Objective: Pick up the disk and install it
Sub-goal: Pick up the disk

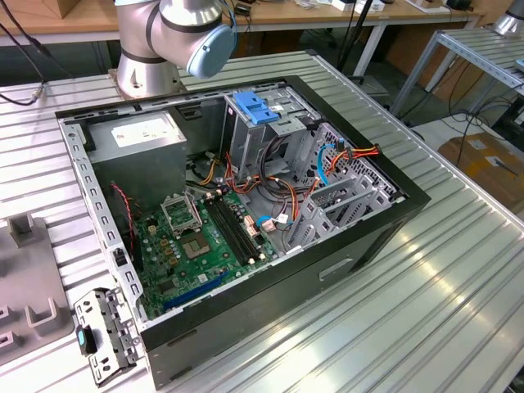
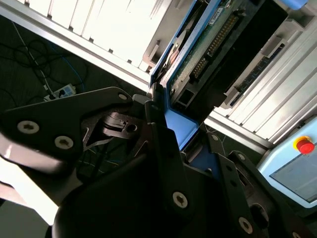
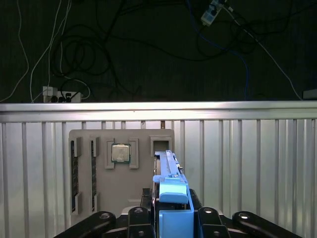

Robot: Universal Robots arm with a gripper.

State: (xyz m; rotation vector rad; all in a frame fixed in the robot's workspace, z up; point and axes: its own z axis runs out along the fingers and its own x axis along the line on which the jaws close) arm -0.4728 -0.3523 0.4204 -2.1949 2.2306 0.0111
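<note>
While my pincer (image 3: 174, 223) is clamped on the disk (image 2: 213, 45), I hold it on edge. In the second wrist view its green circuit-board face shows, with a blue rim along one long side and my black fingers (image 2: 161, 144) pressing the near end from both sides. In the first wrist view a blue carrier (image 3: 174, 198) wraps that near end, and the disk's thin edge runs straight away from me.

Beyond it lies the ribbed metal surface (image 3: 247, 163) with a grey tray (image 3: 99, 198) on it. The tray bears a square processor chip (image 3: 121, 153) and two memory sticks (image 3: 73, 168) standing in slots. I cannot tell whether the disk's far edge touches the tray. Past the surface's straight far edge, the dark floor (image 3: 148, 59) is strewn with cables.

In the exterior view, the open computer case (image 1: 327, 270) lies on the surface just beside my arm's base (image 1: 147, 57). Its drive cage (image 1: 282, 131), topped by a blue latch piece (image 1: 256, 108), stands at the end nearest the base. Wide bare ribbing lies on the exterior view's right.
</note>
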